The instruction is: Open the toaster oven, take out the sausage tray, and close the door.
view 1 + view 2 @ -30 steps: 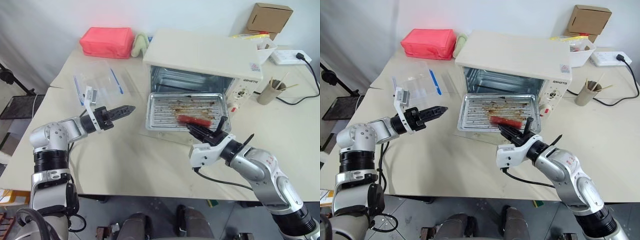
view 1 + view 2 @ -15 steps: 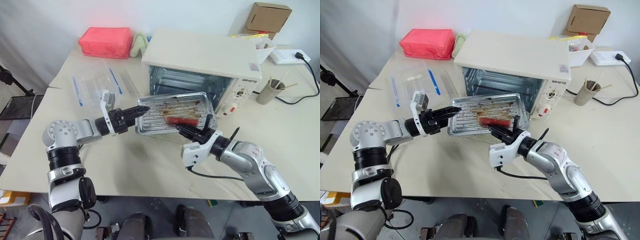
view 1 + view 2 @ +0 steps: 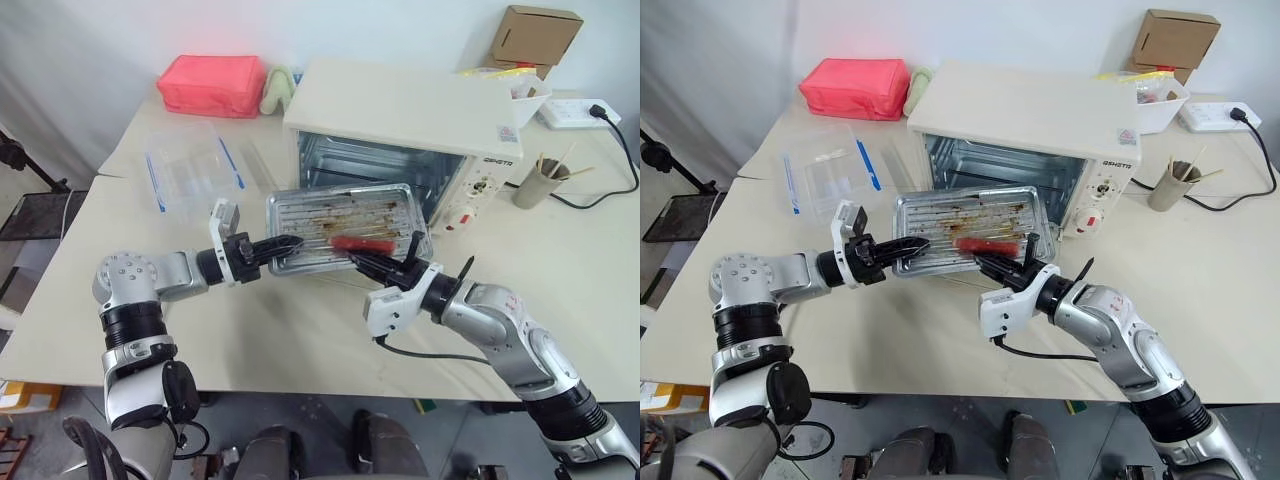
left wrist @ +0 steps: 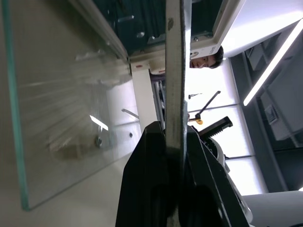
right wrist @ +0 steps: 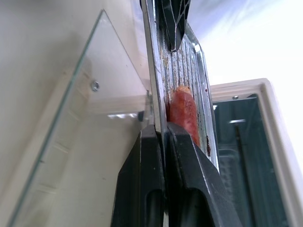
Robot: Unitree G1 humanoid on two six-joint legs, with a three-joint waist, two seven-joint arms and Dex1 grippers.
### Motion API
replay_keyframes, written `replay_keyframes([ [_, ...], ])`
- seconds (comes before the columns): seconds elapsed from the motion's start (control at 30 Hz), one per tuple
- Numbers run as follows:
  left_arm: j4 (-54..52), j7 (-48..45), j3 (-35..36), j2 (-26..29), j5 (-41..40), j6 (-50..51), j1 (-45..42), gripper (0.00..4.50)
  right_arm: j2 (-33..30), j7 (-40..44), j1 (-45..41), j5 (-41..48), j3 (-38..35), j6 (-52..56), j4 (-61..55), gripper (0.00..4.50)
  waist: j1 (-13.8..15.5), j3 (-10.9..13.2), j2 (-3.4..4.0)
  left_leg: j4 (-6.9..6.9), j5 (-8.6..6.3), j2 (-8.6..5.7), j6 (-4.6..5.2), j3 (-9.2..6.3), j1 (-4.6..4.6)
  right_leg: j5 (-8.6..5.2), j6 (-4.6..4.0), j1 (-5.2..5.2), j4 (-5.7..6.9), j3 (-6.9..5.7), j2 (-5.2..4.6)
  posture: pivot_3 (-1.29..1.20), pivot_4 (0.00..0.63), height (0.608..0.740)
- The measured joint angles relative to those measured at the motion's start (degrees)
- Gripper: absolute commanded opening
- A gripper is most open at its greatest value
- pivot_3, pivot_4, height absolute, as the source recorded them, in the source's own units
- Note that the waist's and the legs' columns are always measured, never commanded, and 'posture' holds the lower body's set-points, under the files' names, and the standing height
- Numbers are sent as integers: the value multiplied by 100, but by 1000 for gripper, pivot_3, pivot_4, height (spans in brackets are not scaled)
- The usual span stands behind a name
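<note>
tray (image 3: pixel 345 215) | we judge it light, stiff, greasy; grip rims | left claw (image 3: pixel 283 243) and right claw (image 3: pixel 372 264) both clamp rim

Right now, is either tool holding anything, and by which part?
Both hold the sausage tray: the left tool pinches its left front rim, and the right tool pinches its front rim near the sausage.
</note>
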Motion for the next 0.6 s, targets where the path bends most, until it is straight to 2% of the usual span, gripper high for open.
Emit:
replay_keyframes([
  [0.1, 236, 370, -48, 318, -556, -4, 44, 0, -21, 137, 37, 306, -74, 24, -1, 2031, -4, 0, 0, 0, 2, 2, -5, -1, 5, -3, -5, -3, 10, 20, 1, 0, 150, 740],
  [0.23, 763, 1162, 287, 551, -1259, 24, 41, 0, -114, 305, 326, 838, -202, -88, -3, 3402, 15, -2, -3, 1, 2, -2, -6, -1, 11, -3, -6, -2, 20, 33, -2, 0, 150, 740],
  [0.37, 809, 1711, 267, 856, -2074, 25, 395, 0, -333, 559, 711, 1543, -342, -373, -9, 3402, 2, -1, -3, -2, 1, -7, -7, 1, 18, -3, -6, -2, 27, 48, -7, 0, 150, 740],
  [0.47, 696, 2164, 316, 1006, -2799, 25, 909, 0, -516, 681, 926, 2215, -786, -632, 59, 3402, 5, -2, -5, -5, 0, -5, -9, 2, 36, -3, -6, 6, 39, 55, -7, 0, 150, 740],
  [0.57, 393, 2691, 422, 1165, -3578, -162, 1587, 0, -605, 795, 1163, 2893, -1294, -695, 321, 2788, 4, -2, -7, -8, -4, -1, -15, 2, 51, -5, -9, 14, 43, 67, -10, 0, 150, 740],
  [0.6, 150, 2928, 454, 1183, -3967, -390, 1895, 0, -605, 867, 1220, 3182, -1424, -697, 437, 2504, 3, -1, -7, -9, -5, 3, -18, 3, 54, -6, -11, 18, 37, 73, -38, 0, 150, 740],
])
